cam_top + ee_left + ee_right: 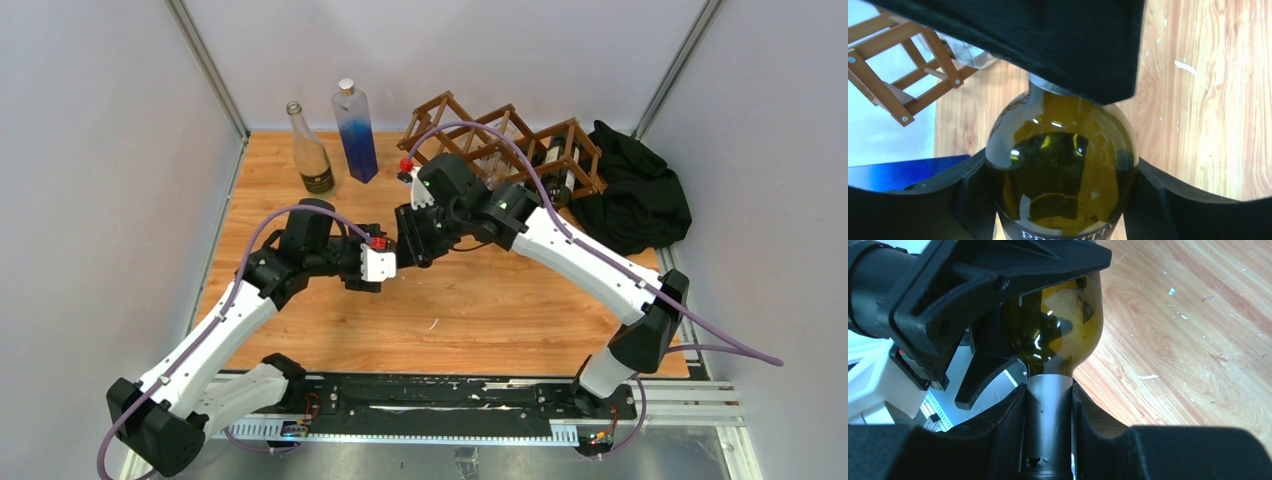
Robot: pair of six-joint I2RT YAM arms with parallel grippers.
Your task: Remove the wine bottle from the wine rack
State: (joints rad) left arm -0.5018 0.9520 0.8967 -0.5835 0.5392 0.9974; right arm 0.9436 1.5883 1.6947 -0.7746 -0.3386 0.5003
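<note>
Bright, even overhead light casts only soft shadows on the table [500,310]. White glints streak the wine bottle [1063,150]; both wrist views blur in the near foreground.

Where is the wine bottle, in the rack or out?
Out. The wine bottle hangs above the table, right pincer on its neck, left pincer around its body, wine rack behind.

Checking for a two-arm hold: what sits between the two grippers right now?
The wine bottle: the right gripper clamps its neck, the left gripper bears on both sides of its body. Both wrist views show it.
</note>
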